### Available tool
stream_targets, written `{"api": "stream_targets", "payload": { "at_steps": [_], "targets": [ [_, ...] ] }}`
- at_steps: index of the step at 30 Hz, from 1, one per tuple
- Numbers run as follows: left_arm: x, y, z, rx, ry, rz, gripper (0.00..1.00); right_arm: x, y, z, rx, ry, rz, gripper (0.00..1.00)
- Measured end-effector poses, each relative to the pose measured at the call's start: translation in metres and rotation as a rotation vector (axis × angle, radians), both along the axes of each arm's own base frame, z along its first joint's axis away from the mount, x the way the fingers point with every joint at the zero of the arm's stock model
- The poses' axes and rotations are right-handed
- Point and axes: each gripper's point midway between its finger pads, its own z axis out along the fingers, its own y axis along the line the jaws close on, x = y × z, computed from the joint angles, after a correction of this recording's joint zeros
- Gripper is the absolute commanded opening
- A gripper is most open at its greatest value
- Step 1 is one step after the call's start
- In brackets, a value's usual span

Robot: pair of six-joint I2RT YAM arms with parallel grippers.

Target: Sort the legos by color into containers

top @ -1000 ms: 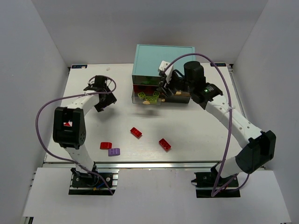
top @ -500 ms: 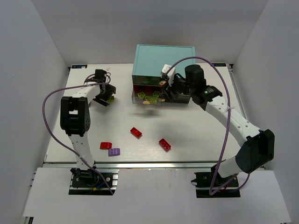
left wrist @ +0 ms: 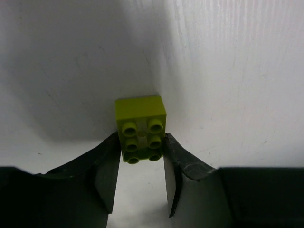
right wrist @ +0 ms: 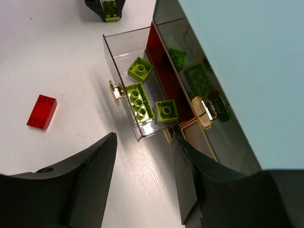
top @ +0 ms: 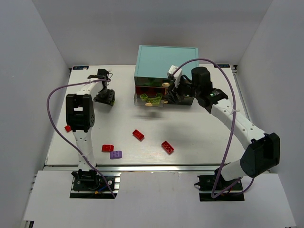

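Note:
A yellow-green lego (left wrist: 140,124) lies on the white table, and my left gripper (left wrist: 141,145) is shut on it, a fingertip against each long side. From above, the left gripper (top: 104,97) is at the far left of the table, left of the containers. My right gripper (right wrist: 144,142) hangs open and empty just in front of a pulled-out see-through drawer (right wrist: 112,57) holding three yellow-green legos (right wrist: 140,102). The right gripper (top: 170,94) is at the cabinet's front. Red legos (top: 138,135) (top: 167,147) (top: 108,147) and a purple lego (top: 115,154) lie on the near table.
The cabinet with the teal top (top: 166,59) stands at the back centre. Its shut drawers show red and dark green bricks (right wrist: 190,71) behind cream knobs (right wrist: 204,113). Another red lego (top: 68,128) lies behind the left arm's elbow. White walls enclose the table.
My left gripper has turned and come down over the yellow-green lego, its jaws closing from wide onto it. My right gripper drifted slightly right at the drawer, still open.

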Motion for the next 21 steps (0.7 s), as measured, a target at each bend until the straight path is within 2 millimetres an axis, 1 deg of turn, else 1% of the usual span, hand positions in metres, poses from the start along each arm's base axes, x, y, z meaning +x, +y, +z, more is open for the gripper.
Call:
{"api": "stream_targets", "payload": {
  "at_steps": [1, 4, 5, 8, 10, 12, 14, 15, 18, 20, 21],
  "targets": [
    [-0.001, 0.0, -0.001, -0.003, 0.007, 0.005, 0.39, 0.0, 0.0, 0.001, 0.003, -0.002, -0.002, 0.55],
    [-0.002, -0.001, 0.0, -0.011, 0.009, 0.006, 0.26, 0.002, -0.002, 0.004, 0.012, -0.007, -0.009, 0.55],
    [-0.002, -0.001, 0.0, -0.012, 0.01, 0.001, 0.14, 0.002, -0.003, 0.005, 0.014, -0.009, -0.01, 0.55],
    [-0.001, -0.003, 0.001, -0.004, 0.001, -0.079, 0.0, 0.002, -0.005, 0.008, 0.02, -0.012, -0.015, 0.56],
    [0.0, -0.004, 0.005, 0.016, -0.014, -0.172, 0.0, -0.001, -0.006, 0.008, 0.022, -0.014, -0.014, 0.56],
    [0.002, -0.01, 0.015, 0.023, -0.058, -0.278, 0.0, -0.004, -0.008, 0.008, 0.023, -0.014, -0.013, 0.56],
    [-0.003, -0.023, 0.036, 0.006, -0.148, -0.394, 0.0, -0.005, -0.009, 0.008, 0.026, -0.015, -0.014, 0.56],
    [-0.01, -0.031, 0.049, -0.013, -0.198, -0.454, 0.0, -0.006, -0.009, 0.008, 0.028, -0.014, -0.013, 0.56],
    [-0.041, -0.056, 0.103, -0.055, -0.412, -0.625, 0.0, -0.005, -0.01, 0.009, 0.029, -0.015, -0.015, 0.55],
    [-0.058, -0.072, 0.149, -0.067, -0.577, -0.725, 0.0, -0.005, -0.01, 0.009, 0.03, -0.014, -0.015, 0.55],
    [-0.062, -0.081, 0.17, -0.074, -0.659, -0.769, 0.0, -0.005, -0.01, 0.009, 0.031, -0.014, -0.016, 0.55]
  ]
}}
